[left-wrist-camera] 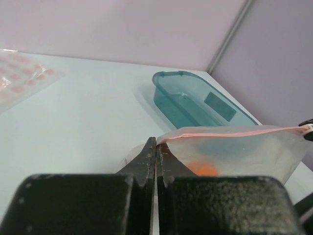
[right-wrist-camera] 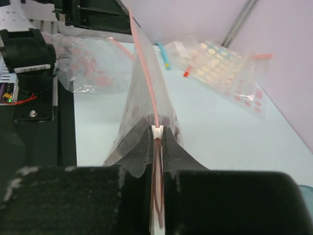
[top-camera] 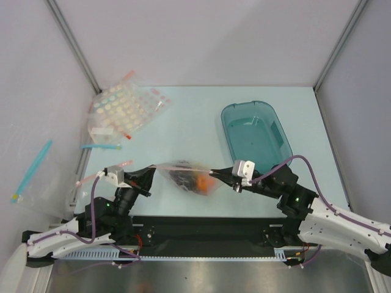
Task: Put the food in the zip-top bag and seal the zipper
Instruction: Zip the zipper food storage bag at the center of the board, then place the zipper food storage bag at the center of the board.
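1. The pale tabletop (top-camera: 183, 116) is filling the middle of the overhead frame.
2. The teal tray (top-camera: 225, 128) is sitting in the upper right of that frame, close beside my right hand.
3. A pile of clear dotted bags (top-camera: 125, 110) is lying in the upper left.
4. The zip-top bag (top-camera: 186, 174) is hanging stretched between my two hands in the lower middle of the frame. I cannot tell whether its bottom is touching the tabletop.
5. My left hand (top-camera: 153, 172) is pinching the bag's left end, fingers pressed tight together on the plastic, as the left wrist view is showing.
6. My right hand (top-camera: 219, 177) is clamping the bag's right end, its fingers squeezed onto the mouth edge in the right wrist view.
7. The food is sitting inside the bag: an orange piece (top-camera: 204, 182) beside a dark piece (top-camera: 183, 178).
8. The zipper (left-wrist-camera: 234, 132) is running as a thin pinkish strip along the bag's top edge, pulled straight from one hand to the other.
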Motion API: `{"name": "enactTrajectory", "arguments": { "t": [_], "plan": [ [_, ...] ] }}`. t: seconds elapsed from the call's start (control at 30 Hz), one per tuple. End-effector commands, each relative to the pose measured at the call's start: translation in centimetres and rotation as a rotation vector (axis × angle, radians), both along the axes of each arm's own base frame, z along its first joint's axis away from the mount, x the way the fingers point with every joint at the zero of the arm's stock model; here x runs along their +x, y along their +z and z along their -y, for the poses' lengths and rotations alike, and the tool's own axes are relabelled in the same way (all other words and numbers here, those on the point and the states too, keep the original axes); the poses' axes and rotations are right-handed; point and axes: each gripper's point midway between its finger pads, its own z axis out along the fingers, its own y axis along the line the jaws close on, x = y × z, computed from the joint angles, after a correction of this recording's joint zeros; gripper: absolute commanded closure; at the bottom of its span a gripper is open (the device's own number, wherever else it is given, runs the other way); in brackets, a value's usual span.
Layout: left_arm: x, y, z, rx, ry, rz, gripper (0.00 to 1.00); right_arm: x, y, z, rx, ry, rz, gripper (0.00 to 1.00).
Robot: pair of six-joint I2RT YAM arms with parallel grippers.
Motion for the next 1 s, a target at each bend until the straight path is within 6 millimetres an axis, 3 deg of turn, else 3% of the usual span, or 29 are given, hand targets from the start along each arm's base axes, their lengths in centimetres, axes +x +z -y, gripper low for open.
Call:
{"name": "enactTrajectory", "arguments": {
  "t": [0.0,0.37,0.7,0.8,0.97],
  "plan": [
    [1.7,-0.7,-4.5,-0.039,0.255,-0.066,1.00,1.5,2.0,1.8,0.093,-0.098,-0.004,1.00],
    [1.8,-0.9,-5.0,-0.040,0.294,-0.088,1.00,5.0,2.6,5.5,0.176,-0.273,-0.079,1.00],
    [2.0,-0.5,-5.8,-0.043,0.337,-0.100,1.00,6.4,2.4,7.6,0.197,-0.400,-0.120,1.00],
    [1.9,0.0,-5.7,-0.041,0.327,-0.095,1.00,5.9,2.9,7.7,0.214,-0.378,-0.109,1.00],
    [1.8,1.2,-4.4,-0.013,0.265,-0.088,1.00,2.5,5.2,5.2,0.257,-0.148,-0.106,1.00]
  ]
}}
